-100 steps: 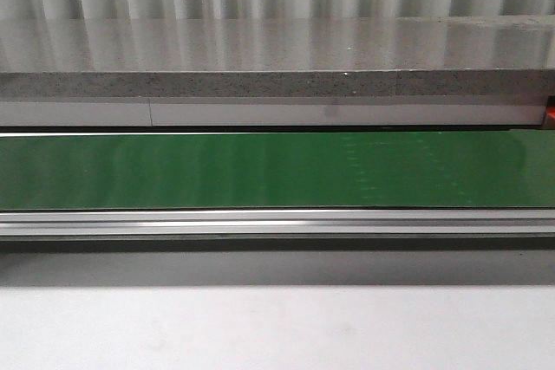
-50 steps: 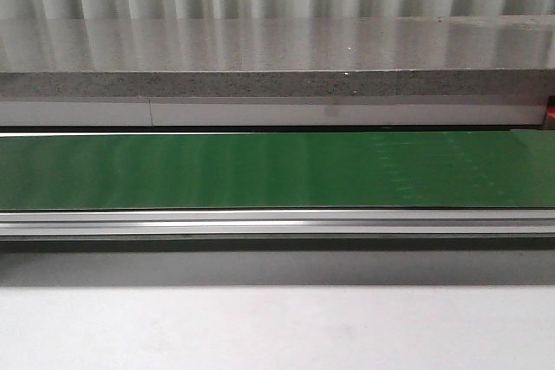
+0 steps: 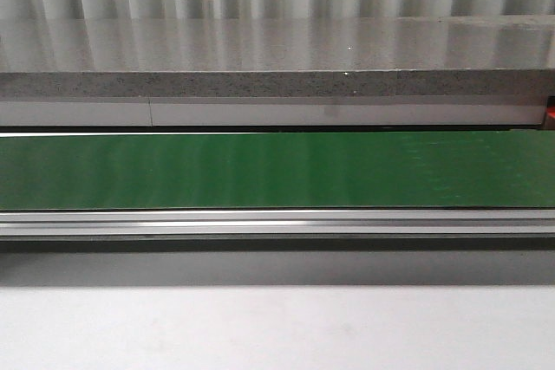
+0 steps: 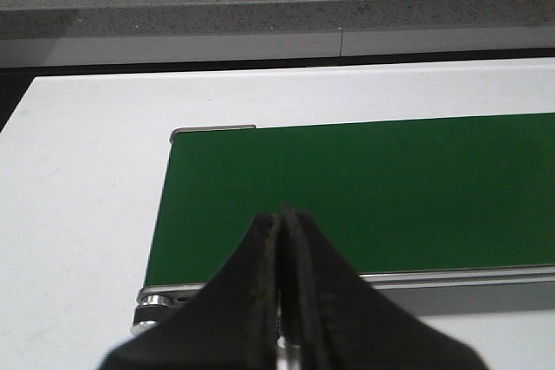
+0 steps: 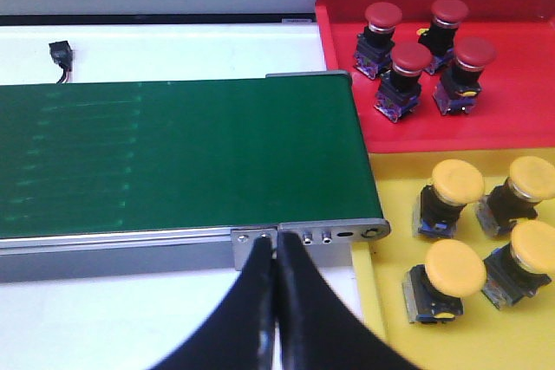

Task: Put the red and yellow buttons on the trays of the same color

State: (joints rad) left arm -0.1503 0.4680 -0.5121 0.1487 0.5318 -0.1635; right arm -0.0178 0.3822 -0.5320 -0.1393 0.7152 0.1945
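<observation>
Both arms' fingers (image 4: 279,240) (image 5: 276,257) pressed together — hovering over green belt (image 3: 277,171).

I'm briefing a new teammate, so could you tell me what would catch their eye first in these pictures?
The green belt fills the middle of the front view, with nothing on it. In the right wrist view, just past the belt's end, a red tray holds four red buttons and a yellow tray beside it holds four yellow buttons. Both the left gripper and the right gripper are shut and empty above the belt's near edge.
</observation>
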